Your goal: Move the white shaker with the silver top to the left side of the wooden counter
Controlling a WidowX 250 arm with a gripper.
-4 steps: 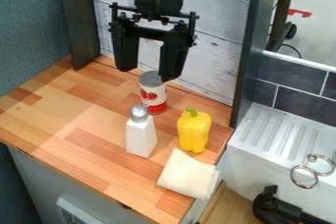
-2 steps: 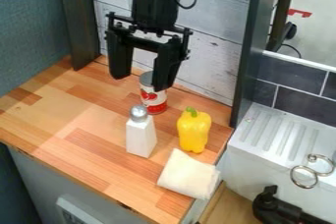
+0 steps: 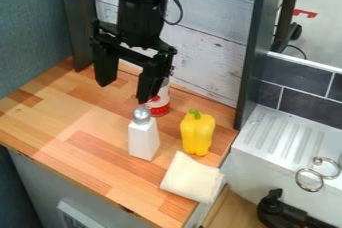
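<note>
The black gripper (image 3: 123, 93) hangs open over the back of the wooden counter, with nothing between its fingers. Its right finger hides the upper left part of a red and white can (image 3: 159, 104). In front of the can stands a white shaker (image 3: 143, 139) with a silver domed top, just below that finger in the view. To the shaker's right is an upright yellow bell pepper (image 3: 198, 134) with a green stem. A folded cream cloth (image 3: 191, 178) lies near the counter's front right edge.
The wooden counter (image 3: 73, 139) is bounded by a blue-grey panel (image 3: 33, 32) at left and a whitewashed plank wall (image 3: 214, 47) behind. At right are a dark post (image 3: 254, 57), a white ridged sink ledge (image 3: 284, 139), metal rings (image 3: 308, 179) and a black faucet (image 3: 275, 212).
The gripper has moved left and downward in the view, staying open and turning slightly. The can, shaker, pepper and cloth have stayed in place.
</note>
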